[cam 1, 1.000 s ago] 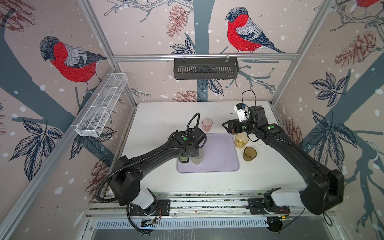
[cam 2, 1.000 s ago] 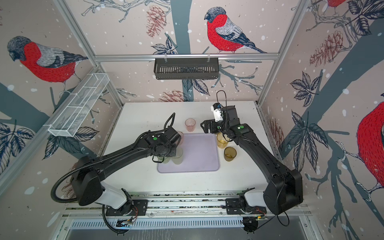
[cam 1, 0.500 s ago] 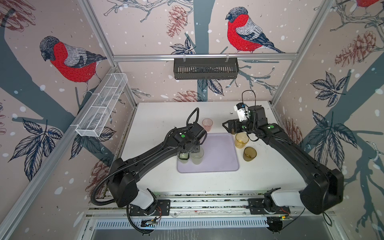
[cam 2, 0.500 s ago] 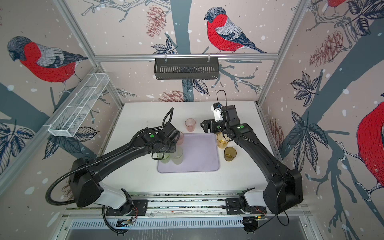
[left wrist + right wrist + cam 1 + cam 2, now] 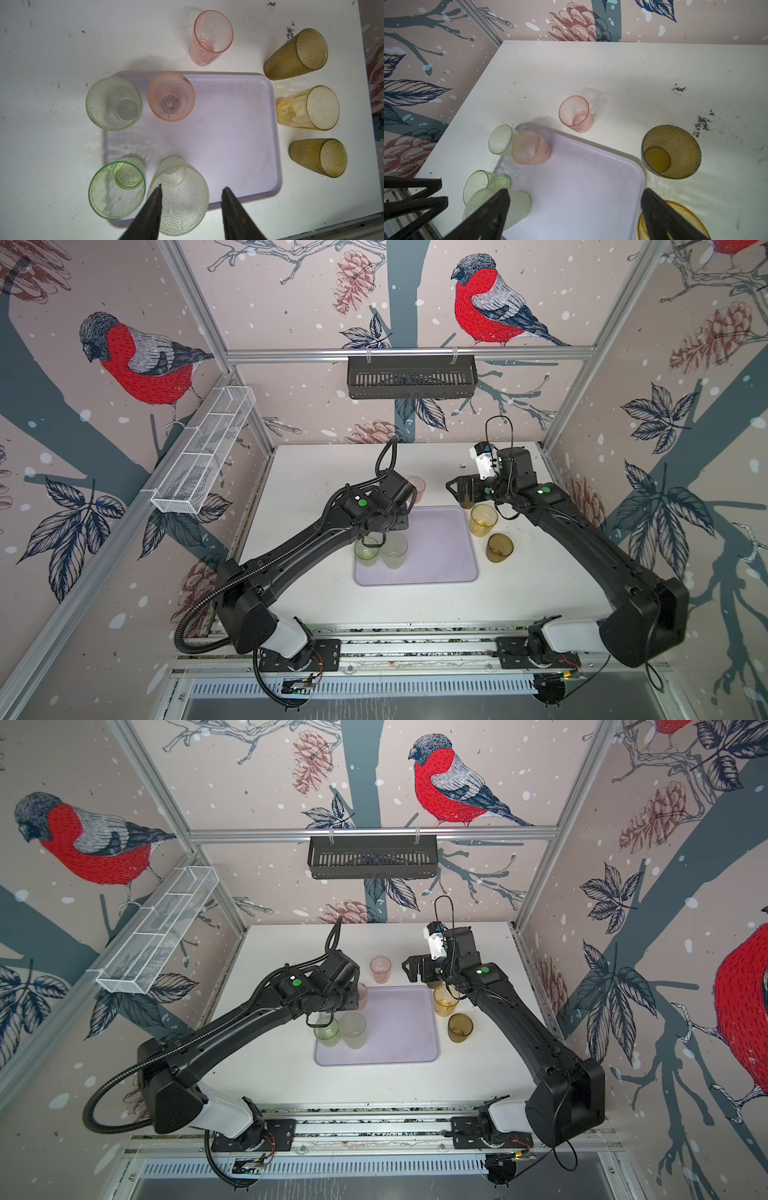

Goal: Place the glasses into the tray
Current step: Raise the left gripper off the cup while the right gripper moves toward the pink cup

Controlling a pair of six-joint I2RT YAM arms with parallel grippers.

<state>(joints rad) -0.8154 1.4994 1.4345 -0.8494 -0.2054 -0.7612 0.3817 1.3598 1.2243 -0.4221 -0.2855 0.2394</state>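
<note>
The lavender tray (image 5: 228, 135) (image 5: 436, 564) (image 5: 395, 1044) carries a frosted pale green glass (image 5: 178, 197) (image 5: 395, 549), a smooth green glass (image 5: 117, 190) (image 5: 366, 551) and a dimpled pink glass (image 5: 171, 96). A dimpled green glass (image 5: 114, 103) stands at the tray's corner edge. My left gripper (image 5: 191, 187) (image 5: 374, 537) is open just above the frosted glass, one finger clear of it. Off the tray stand a pink glass (image 5: 212, 37) (image 5: 380, 969), a yellow-amber glass (image 5: 309, 108) (image 5: 483, 519) and two dark amber glasses (image 5: 297, 54) (image 5: 319, 158). My right gripper (image 5: 576, 195) (image 5: 457, 489) hangs open and empty near them.
A black slotted basket (image 5: 411, 377) hangs on the back wall. A white wire mesh basket (image 5: 203, 456) is fixed to the left wall. The white table (image 5: 316, 472) ends at walls on three sides and a metal rail in front.
My left gripper's jaws have spread apart and let go of the frosted glass, which stands on the tray. The right arm has not moved.
</note>
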